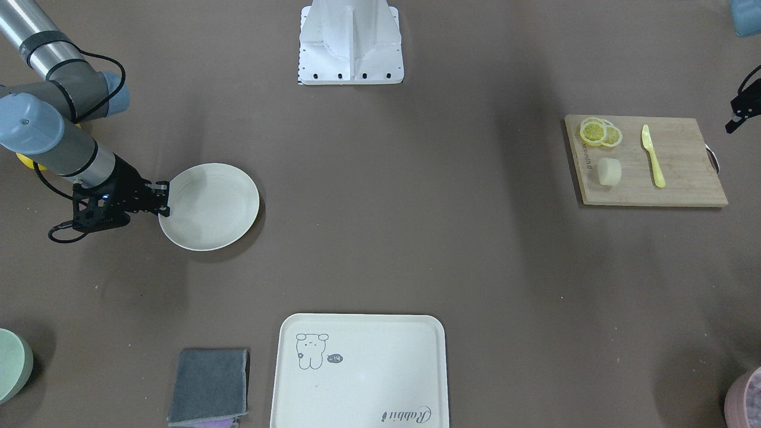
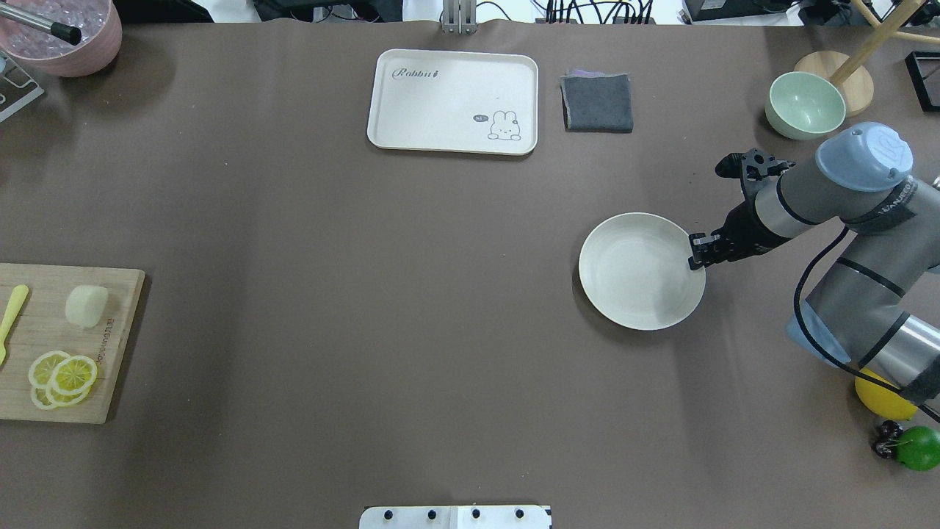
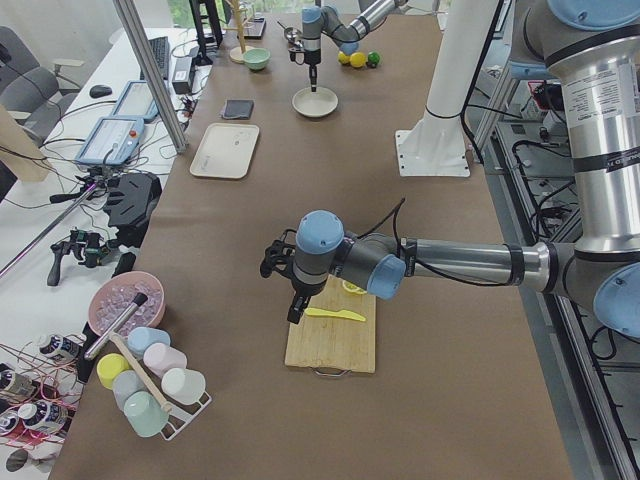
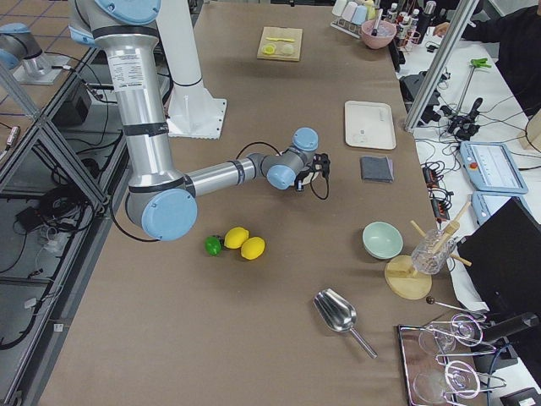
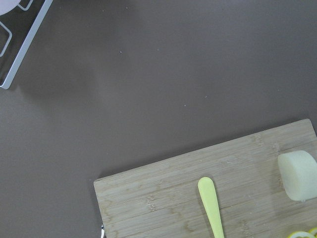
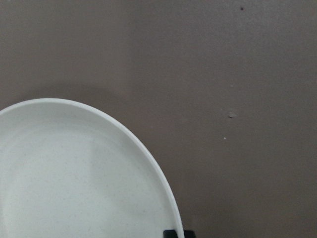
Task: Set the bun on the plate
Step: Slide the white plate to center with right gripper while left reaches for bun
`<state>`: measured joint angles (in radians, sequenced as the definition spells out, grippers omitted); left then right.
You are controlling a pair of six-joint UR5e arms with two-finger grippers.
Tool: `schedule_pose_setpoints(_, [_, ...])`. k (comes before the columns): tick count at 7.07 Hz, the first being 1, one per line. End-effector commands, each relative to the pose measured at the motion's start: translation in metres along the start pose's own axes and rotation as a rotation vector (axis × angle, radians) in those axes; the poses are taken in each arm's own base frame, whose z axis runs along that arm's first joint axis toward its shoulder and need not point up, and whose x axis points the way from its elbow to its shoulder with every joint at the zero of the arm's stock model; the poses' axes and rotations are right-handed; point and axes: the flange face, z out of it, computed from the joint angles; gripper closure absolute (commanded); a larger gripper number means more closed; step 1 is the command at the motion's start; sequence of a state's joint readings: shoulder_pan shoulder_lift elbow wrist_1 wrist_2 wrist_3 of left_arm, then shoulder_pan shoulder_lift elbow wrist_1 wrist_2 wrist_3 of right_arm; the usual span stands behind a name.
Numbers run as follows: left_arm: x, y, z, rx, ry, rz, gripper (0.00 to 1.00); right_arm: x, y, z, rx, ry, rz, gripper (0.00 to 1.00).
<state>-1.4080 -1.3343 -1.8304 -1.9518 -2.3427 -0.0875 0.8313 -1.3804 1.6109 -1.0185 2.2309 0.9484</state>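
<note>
On the left, a wooden board (image 2: 110,345) lies on the brown table (image 2: 367,294). The bun (image 2: 86,305) sits on this board, near a yellow knife (image 2: 13,308) and some lemon slices (image 2: 64,376), and it touches neither of them. The left gripper (image 3: 294,312) hangs in the air by the board's outer end. Its fingers are wide apart. In the middle, at the far side, lies a cream tray (image 2: 440,103) with a little animal drawing. A grey cloth (image 2: 597,103) lies just beside it. On the right is the plate (image 2: 631,272), well apart from the bun. The right gripper (image 2: 698,251) has its fingers pinched on the plate's rim. A green bowl (image 2: 804,106) stands farther back.
</note>
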Motion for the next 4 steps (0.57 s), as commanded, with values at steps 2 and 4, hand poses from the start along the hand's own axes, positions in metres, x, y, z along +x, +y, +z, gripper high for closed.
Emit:
schedule_pose_setpoints(2, [0.058, -0.042, 0.032, -0.022, -0.021, -0.185, 0.02, -0.089, -0.006, -0.013, 0.010, -0.104, 0.093, 1.00])
schedule_pose_setpoints(4, [0.102, -0.056, 0.062, -0.064, 0.011, -0.222, 0.03, -0.156, 0.009, -0.002, -0.012, -0.155, 0.143, 1.00])
